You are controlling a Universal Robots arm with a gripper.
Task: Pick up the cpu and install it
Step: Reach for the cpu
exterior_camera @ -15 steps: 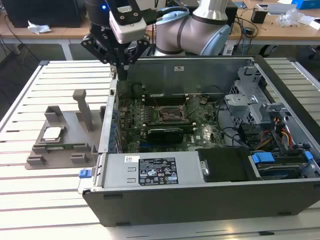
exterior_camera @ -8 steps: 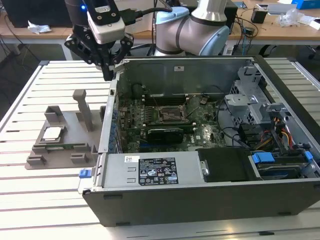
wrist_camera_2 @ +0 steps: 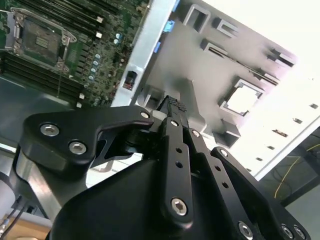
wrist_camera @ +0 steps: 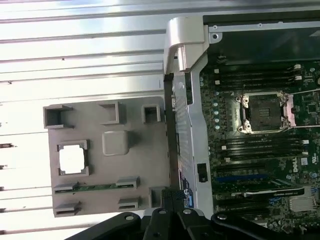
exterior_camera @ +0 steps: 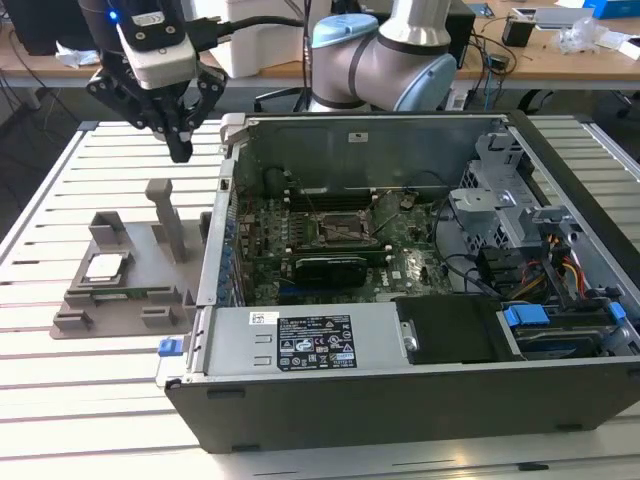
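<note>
The cpu (exterior_camera: 104,266) is a small square chip with a shiny top, lying flat in a recess of the grey fixture plate (exterior_camera: 75,300) on the exterior view's left. My gripper (exterior_camera: 181,150) hangs well above the plate, behind the cpu and beside the open computer case (exterior_camera: 400,390), with its black fingers pressed together and nothing between them. In both wrist views the cpu (wrist_camera_2: 243,98) (wrist_camera: 73,160) lies apart from my gripper (wrist_camera_2: 175,104) (wrist_camera: 172,197). The motherboard's socket (exterior_camera: 343,230) (wrist_camera: 263,112) stands open inside the case.
A tall grey post (exterior_camera: 166,215) rises from the fixture plate next to the cpu. A thin green circuit strip (exterior_camera: 125,294) lies in the plate's front slots. The case wall (wrist_camera: 185,125) stands between plate and motherboard. Cables and drive bays (exterior_camera: 560,270) fill the case's right side.
</note>
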